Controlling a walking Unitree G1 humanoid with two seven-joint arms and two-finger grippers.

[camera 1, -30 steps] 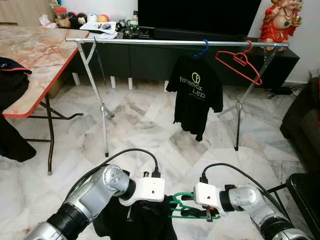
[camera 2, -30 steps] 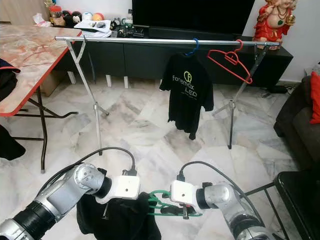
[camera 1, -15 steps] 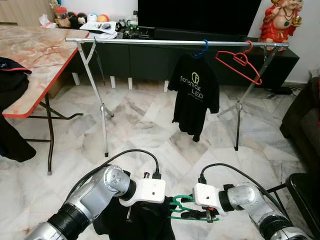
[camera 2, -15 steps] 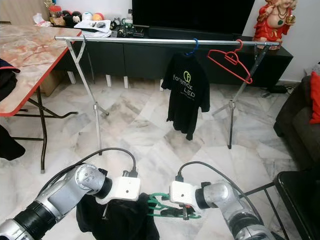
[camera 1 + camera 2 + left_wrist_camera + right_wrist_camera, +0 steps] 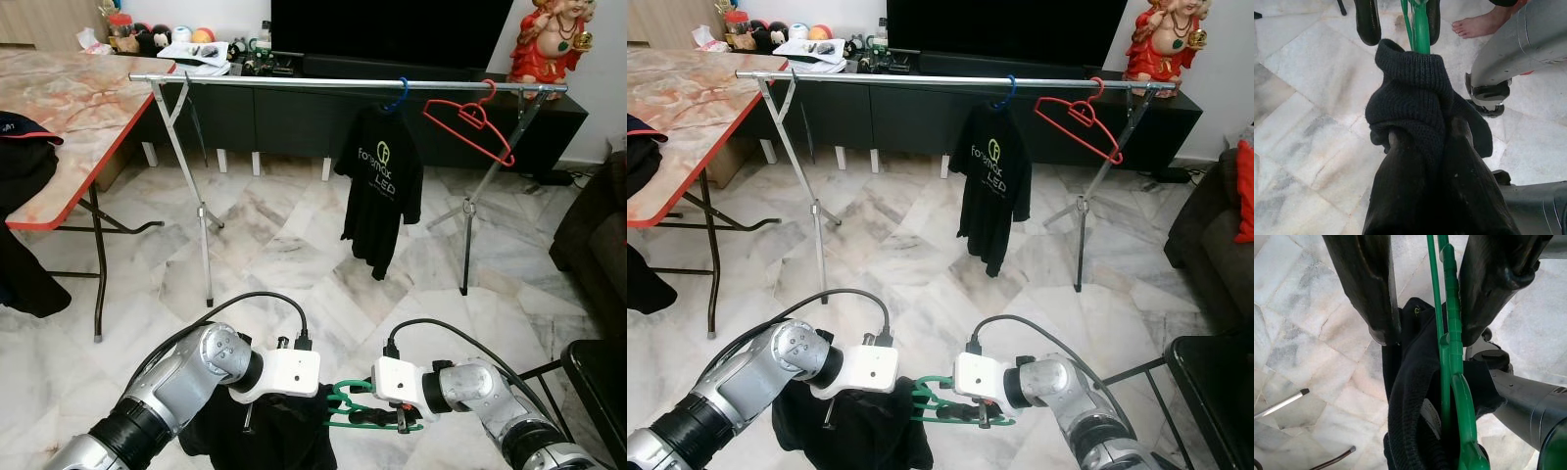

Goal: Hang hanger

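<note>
Jaws: your left gripper [image 5: 1420,132] is clamped on the black garment [image 5: 265,431]; your right gripper's [image 5: 1425,289] fingers stand apart around the green hanger [image 5: 358,409], bottom centre, its length running between both grippers.

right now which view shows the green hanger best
The right wrist view: the green hanger runs between the right gripper fingers into the black garment. The left wrist view shows a short green piece; the eye views show it small, between both wrists.
</note>
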